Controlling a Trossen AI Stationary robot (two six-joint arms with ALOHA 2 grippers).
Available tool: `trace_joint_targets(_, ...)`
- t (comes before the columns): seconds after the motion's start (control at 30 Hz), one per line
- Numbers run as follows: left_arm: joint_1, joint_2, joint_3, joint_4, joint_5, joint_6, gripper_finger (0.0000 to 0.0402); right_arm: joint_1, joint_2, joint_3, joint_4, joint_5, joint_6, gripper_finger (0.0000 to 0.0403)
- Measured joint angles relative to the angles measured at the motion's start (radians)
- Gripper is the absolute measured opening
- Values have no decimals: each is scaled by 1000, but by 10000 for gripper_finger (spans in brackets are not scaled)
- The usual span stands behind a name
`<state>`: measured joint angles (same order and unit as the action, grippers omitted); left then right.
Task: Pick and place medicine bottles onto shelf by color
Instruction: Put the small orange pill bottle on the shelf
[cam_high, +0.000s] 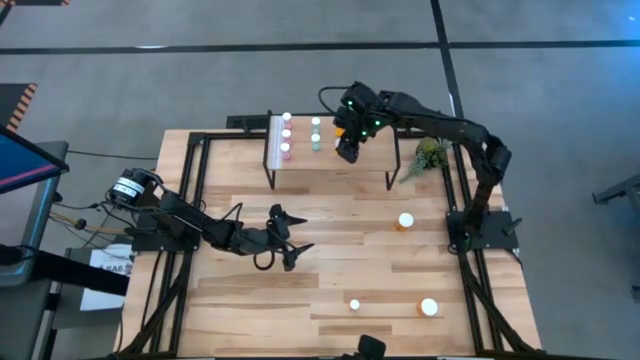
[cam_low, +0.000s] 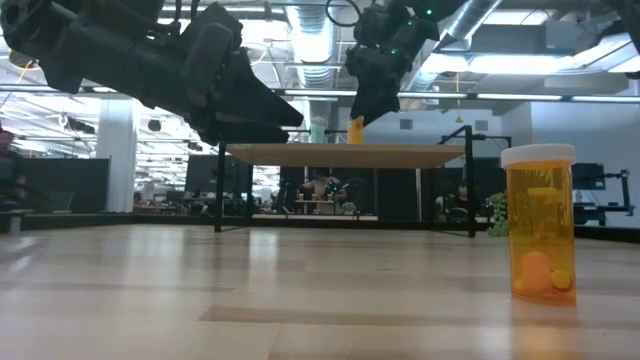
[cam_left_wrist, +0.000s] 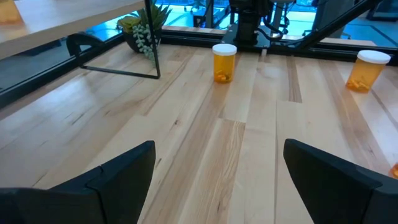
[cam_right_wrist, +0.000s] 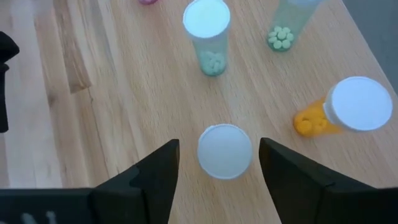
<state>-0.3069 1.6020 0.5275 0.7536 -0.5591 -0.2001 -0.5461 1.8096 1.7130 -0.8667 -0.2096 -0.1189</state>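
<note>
Right gripper (cam_right_wrist: 219, 163) hangs over the shelf (cam_high: 365, 160), fingers spread on either side of a white-capped bottle (cam_right_wrist: 224, 151) standing on the board, not touching it. Just beside it on the shelf: an orange bottle (cam_right_wrist: 348, 110) and two teal ones (cam_right_wrist: 207, 36). Three pink bottles (cam_high: 286, 133) line the shelf's white-strip end. On the table, well apart: one orange bottle (cam_high: 405, 221) near the right arm's base, two more at the near edge (cam_high: 429, 308). Left gripper (cam_high: 287, 237) waits low over the table, fingers wide, holding nothing.
</note>
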Motion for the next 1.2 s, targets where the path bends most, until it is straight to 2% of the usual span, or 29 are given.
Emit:
trace_joint_targets(0.2,1,0,0,0,0,0,344,0,-47,1,1,0,-6,246)
trace_joint_targets(0.5,1,0,0,0,2,-5,344,10,-187,1,-32,0,6,246)
trace_joint_targets(0.7,1,0,0,0,6,-12,344,83,-287,2,-136,0,-9,246)
trace_joint_targets(0.87,1,0,0,0,13,-21,344,237,-333,2,-249,7,22,246)
trace_joint_targets(1.2,1,1,0,3,28,-26,344,730,-310,-4,-313,243,238,246)
